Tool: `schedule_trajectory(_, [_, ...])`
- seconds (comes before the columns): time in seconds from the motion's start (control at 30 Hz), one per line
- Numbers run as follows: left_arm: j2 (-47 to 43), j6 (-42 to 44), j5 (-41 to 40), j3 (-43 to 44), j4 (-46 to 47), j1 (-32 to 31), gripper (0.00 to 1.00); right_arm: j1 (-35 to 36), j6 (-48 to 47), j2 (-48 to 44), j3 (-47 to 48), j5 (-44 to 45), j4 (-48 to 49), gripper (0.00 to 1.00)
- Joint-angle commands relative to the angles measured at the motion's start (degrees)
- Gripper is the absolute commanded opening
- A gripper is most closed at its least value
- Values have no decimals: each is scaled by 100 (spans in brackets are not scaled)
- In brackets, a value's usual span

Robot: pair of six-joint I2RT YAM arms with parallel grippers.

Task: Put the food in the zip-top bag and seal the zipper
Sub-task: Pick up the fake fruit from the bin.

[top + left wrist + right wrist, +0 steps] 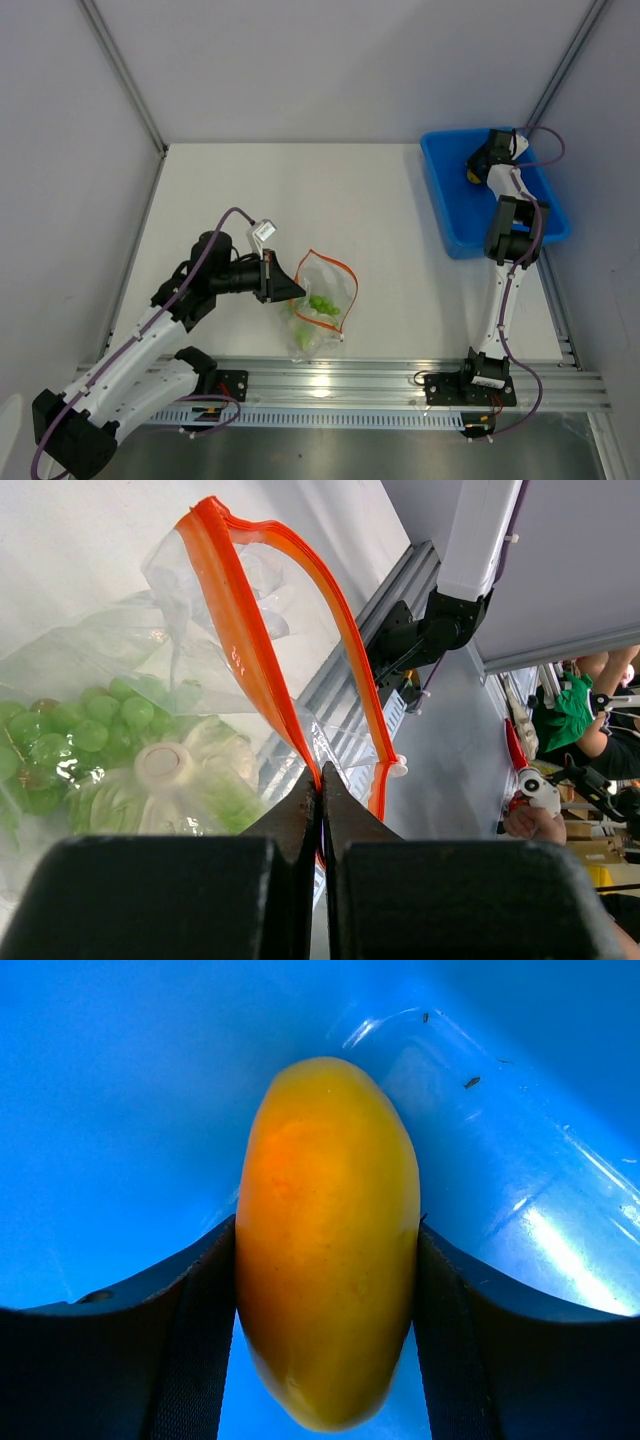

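Bag (335, 285): clear crinkly plastic, on the white table (250, 200), mouth gaping in a loop of thin orange-red zipper (240, 650); inside, a bumpy green cluster (70, 740) and a white cauliflower (165, 770) with pale leaves. Left gripper (320, 790): jaws closed on the zipper. Right gripper (327, 1260): jaws pressed against both sides of a smooth oval orange-yellow fruit (327, 1160) in the glossy blue tray (120, 1110).

place: robot lab | evidence: aluminium rail (350, 372), white enclosure walls (330, 60)
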Motion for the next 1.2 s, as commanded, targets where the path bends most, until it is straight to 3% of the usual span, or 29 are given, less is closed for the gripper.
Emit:
schedule_trajectory(0.0, [-159, 87, 25, 23, 54, -3, 1, -15, -71, 52, 135, -246, -128, 39])
schedule_trajectory(0.17, [-291, 149, -36, 85, -245, -3, 1, -15, -89, -414, -22, -360, -224, 22])
schedule_trajectory(0.3, [-466, 131, -54, 32, -307, -3, 1, -15, -1, -1029, -672, -474, -163, 3])
schedule_trajectory(0.37, [-589, 166, -63, 23, -342, -3, 1, -7, 25, -1493, -1216, -492, 46, 0])
schedule_trajectory(0.77, [-1319, -53, -388, -240, -527, -3, 1, 599, -150, -4227, -3719, -563, 601, 0])
schedule_trajectory(0.87, [-1486, -141, -502, -320, -579, -3, 1, 1065, -264, -5264, -4554, -457, 786, 0])
schedule_trajectory(0.93, [-1600, -202, -581, -372, -545, -3, 1, 1792, -395, -6263, -5064, -396, 795, 0])
schedule_trajectory(1.17, [-1635, -255, -730, -355, -448, -3, 0, 3191, -678, -7954, -5841, -422, 190, 0])
